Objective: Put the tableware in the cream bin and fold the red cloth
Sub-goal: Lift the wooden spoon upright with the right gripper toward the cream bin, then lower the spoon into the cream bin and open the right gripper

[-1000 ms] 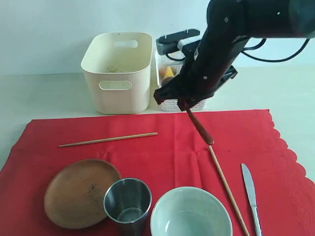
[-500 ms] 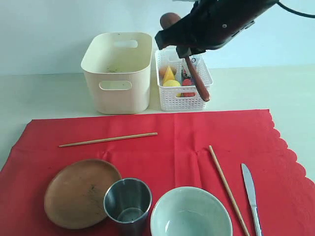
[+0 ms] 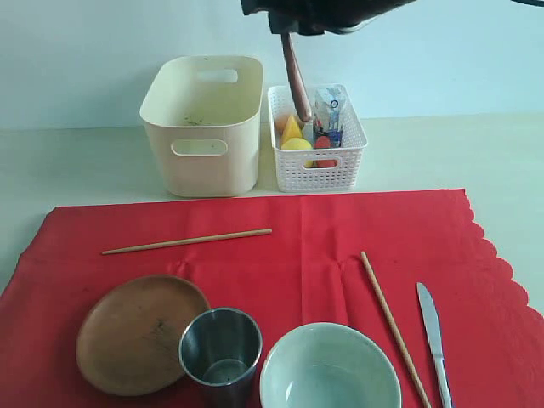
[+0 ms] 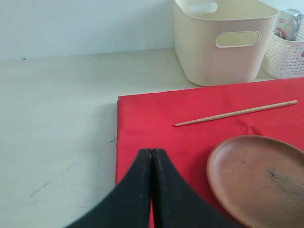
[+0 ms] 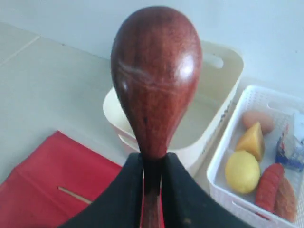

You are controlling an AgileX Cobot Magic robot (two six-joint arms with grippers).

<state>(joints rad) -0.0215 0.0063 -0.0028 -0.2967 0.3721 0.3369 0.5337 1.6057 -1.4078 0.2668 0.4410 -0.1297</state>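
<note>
Bowl [image 3: 330,367], cup [image 3: 221,347] and plate [image 3: 140,333] sit nearest on the red cloth [image 3: 297,255]. Left gripper [image 4: 152,156] is pinched shut, empty, at the cloth's edge. Farther back, right gripper [image 5: 152,175] clamps the dark spoon [image 5: 156,76] by its handle, high near the cream bin [image 3: 204,127].

Exterior cam looked down across the red cloth [image 3: 297,272] toward the wall; both wrist cams, closer, shared the cream bin [image 4: 213,64].
</note>
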